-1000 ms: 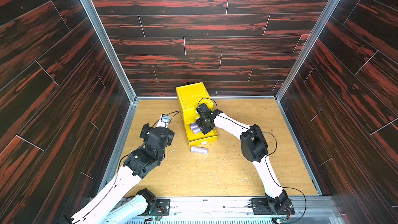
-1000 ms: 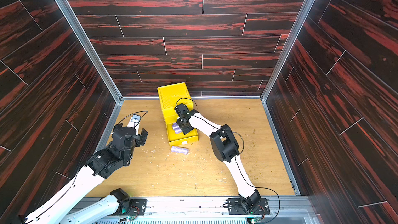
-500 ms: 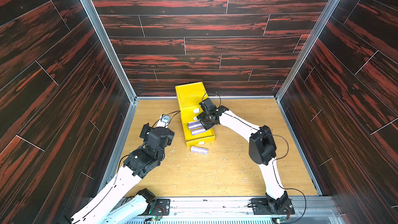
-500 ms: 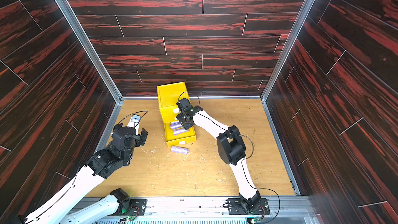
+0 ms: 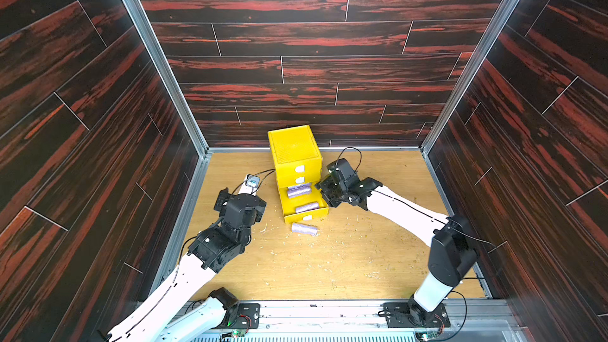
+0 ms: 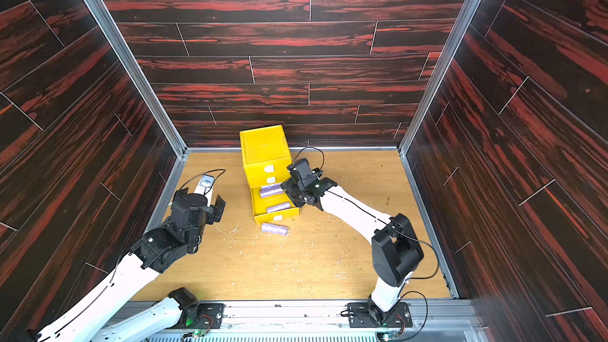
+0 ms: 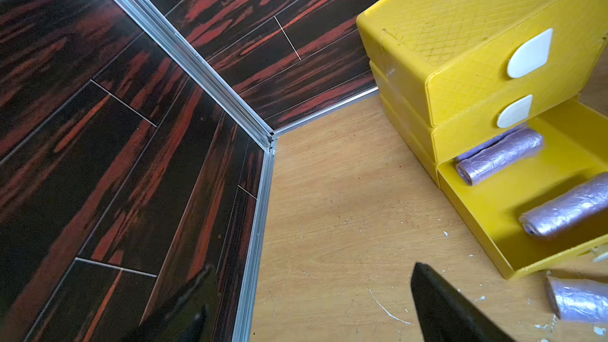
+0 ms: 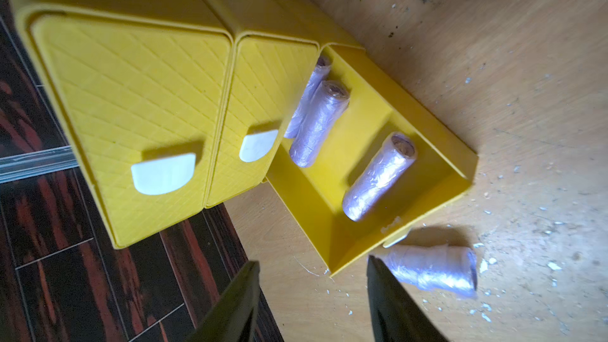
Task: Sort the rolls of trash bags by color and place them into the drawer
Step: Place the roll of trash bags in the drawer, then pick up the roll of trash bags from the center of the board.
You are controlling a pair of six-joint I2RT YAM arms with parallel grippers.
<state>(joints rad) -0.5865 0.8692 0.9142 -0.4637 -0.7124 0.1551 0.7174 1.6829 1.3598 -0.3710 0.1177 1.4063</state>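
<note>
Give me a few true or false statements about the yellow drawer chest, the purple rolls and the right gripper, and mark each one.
1. The bottom drawer of the yellow chest is pulled open. True.
2. Four lavender rolls lie inside it. False: three rolls lie inside; a fourth roll lies on the table just in front of the drawer.
3. The top two drawers are shut. True.
4. The right gripper holds a roll. False: its jaws stand apart with nothing between them.
</note>
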